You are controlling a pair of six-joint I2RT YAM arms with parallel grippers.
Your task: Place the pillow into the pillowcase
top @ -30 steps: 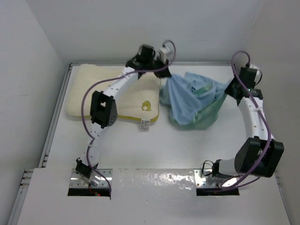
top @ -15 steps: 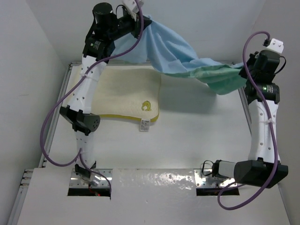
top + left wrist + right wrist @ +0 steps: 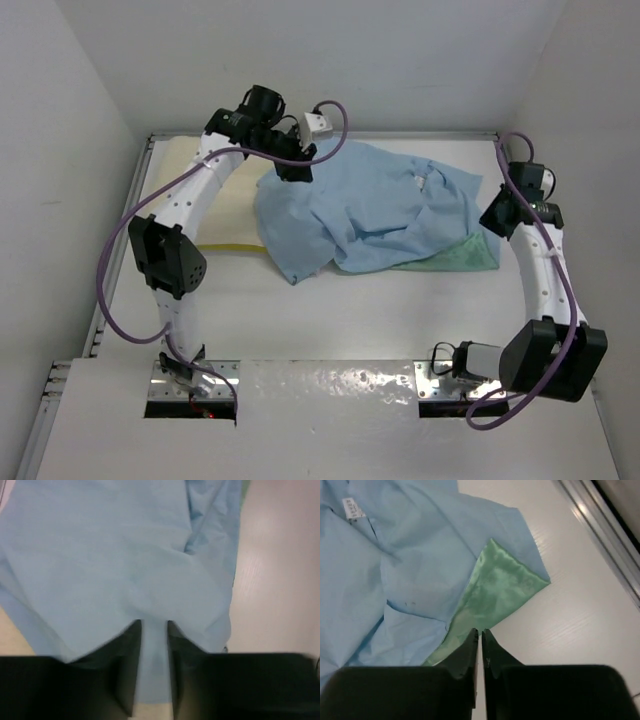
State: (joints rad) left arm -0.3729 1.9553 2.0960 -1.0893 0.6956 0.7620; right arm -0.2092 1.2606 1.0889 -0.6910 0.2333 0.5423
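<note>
— Any writing legible anywhere?
— None. The small white tag (image 3: 351, 507) on the light blue fabric pillowcase (image 3: 420, 555) is too small to make out.

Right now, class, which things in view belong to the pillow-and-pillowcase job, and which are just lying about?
Job in hand: pillowcase, spread out; pillow, partly under it; left gripper, empty above the blue fabric; right gripper, shut beside the green corner.
Just there: table; purple cables.
</note>
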